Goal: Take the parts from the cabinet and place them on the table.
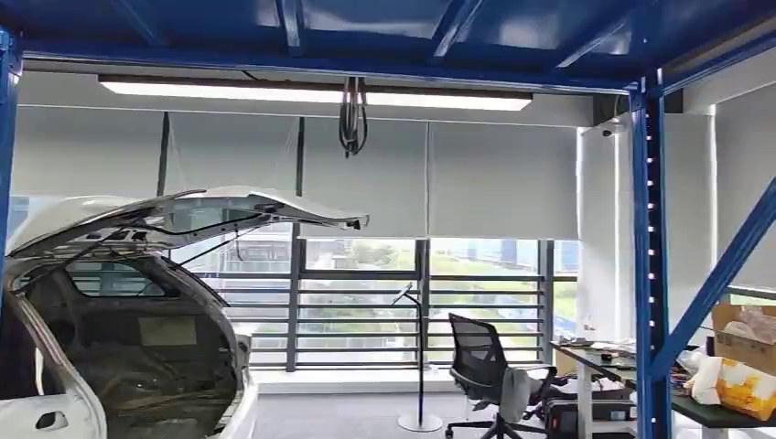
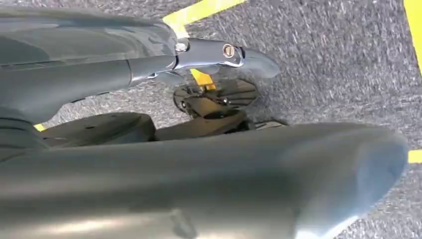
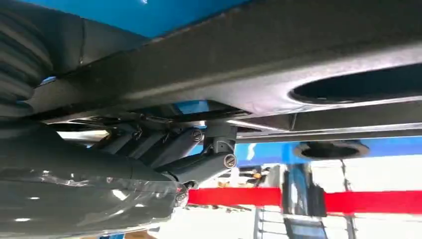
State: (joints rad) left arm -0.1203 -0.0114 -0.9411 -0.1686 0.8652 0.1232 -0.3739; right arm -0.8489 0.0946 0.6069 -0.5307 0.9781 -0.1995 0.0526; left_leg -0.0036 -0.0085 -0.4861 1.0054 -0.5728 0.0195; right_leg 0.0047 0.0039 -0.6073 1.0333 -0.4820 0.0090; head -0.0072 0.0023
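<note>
In the right wrist view my right hand (image 3: pixel 164 159) grips a long dark grey part (image 3: pixel 278 74) with oval openings. Its dark fingers (image 3: pixel 204 147) curl against the part's underside, and the part spans the picture above them. My left hand (image 2: pixel 99 79) hangs over grey carpet with yellow floor lines (image 2: pixel 199 12). Its thick thumb (image 2: pixel 249 169) and dark fingers (image 2: pixel 214 52) are apart with nothing between them. A dark table (image 1: pixel 723 412) stands at the far right of the head view, behind a blue rack post (image 1: pixel 648 274).
A white car (image 1: pixel 137 320) with its tailgate raised stands at the left. An office chair (image 1: pixel 480 366) and a floor stand (image 1: pixel 421 366) are in the middle, before the windows. A cardboard box (image 1: pixel 743 338) and a yellow-white bag (image 1: pixel 741 384) lie on the dark table.
</note>
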